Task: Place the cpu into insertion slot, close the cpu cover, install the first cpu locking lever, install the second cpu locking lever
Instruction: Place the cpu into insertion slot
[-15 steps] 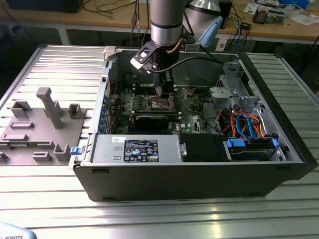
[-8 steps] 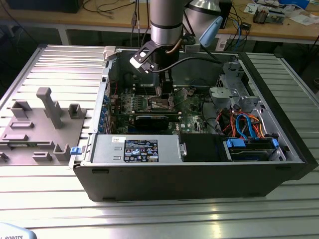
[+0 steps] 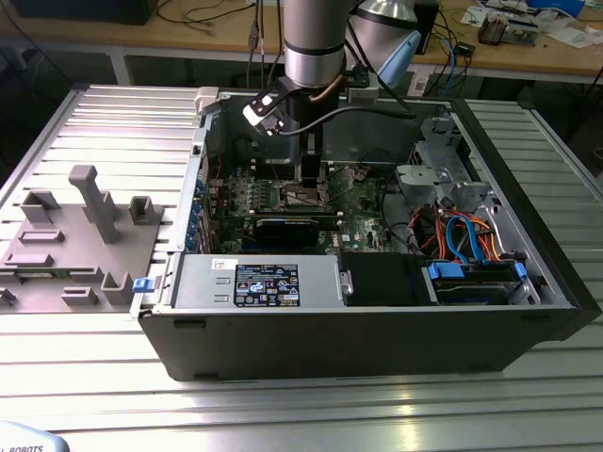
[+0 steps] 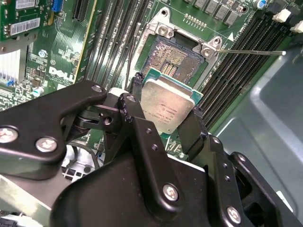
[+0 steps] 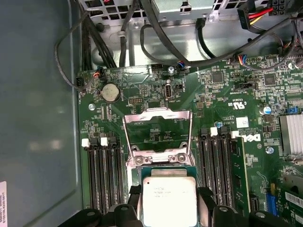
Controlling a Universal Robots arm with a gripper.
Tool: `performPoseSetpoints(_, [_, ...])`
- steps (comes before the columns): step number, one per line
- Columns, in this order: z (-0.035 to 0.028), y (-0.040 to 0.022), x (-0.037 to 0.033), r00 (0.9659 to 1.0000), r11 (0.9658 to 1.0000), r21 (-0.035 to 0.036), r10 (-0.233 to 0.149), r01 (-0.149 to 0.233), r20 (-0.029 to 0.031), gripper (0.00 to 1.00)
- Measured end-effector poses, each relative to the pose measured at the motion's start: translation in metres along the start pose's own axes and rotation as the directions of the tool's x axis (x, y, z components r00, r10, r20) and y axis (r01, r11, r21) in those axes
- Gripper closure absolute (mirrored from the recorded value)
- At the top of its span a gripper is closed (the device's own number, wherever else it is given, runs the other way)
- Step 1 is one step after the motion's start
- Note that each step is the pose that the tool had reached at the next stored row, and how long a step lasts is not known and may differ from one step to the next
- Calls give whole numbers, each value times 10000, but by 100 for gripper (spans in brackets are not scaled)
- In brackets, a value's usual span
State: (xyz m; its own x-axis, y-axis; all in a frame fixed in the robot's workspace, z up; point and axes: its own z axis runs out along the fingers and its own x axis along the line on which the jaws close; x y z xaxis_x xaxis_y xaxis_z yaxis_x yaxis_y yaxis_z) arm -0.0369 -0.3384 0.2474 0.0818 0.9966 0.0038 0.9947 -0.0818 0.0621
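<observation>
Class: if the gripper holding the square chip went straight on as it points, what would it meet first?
Probably the dark square insertion slot with its silvery rim; the flat silver-grey cpu held in the black gripper would touch it first. Depth is unclear.

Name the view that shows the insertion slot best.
The second wrist view: the insertion slot lies bare beyond the cpu. In the first wrist view the cpu covers it; in the exterior view the arm blocks it.

Markings located, not transcribed: faint etched lines on the cpu (image 5: pixel 169 201) I hold, white silkscreen lettering on the motherboard (image 5: pixel 222 104), a black printed sticker (image 3: pixel 267 284) on the power supply (image 3: pixel 203 282).
</observation>
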Motion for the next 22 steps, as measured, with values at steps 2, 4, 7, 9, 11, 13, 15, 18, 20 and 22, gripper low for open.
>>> performPoseSetpoints(2, [0, 0, 0, 10000, 10000, 0, 1, -1, 0, 45])
performPoseSetpoints(4, [0, 0, 0, 10000, 10000, 0, 2, -2, -1, 45])
performPoseSetpoints(7, [3, 0, 2, 10000, 10000, -2, 5, -5, -3, 45])
performPoseSetpoints(9, [5, -1, 7, 10000, 10000, 0, 8, -8, 0, 45])
performPoseSetpoints(11, [9, -2, 11, 10000, 10000, 0, 16, -16, 0, 45])
performPoseSetpoints(13, [17, -2, 12, 10000, 10000, 0, 32, -32, 2, 45])
performPoseSetpoints(15, [22, -2, 12, 10000, 10000, 0, 38, -38, 2, 45])
performPoseSetpoints(18, [27, -3, 12, 10000, 10000, 0, 46, -46, 3, 45])
performPoseSetpoints(20, [32, -3, 13, 10000, 10000, 0, 54, -54, 3, 45])
performPoseSetpoints(22, [36, -3, 13, 10000, 10000, 0, 59, -59, 3, 45])
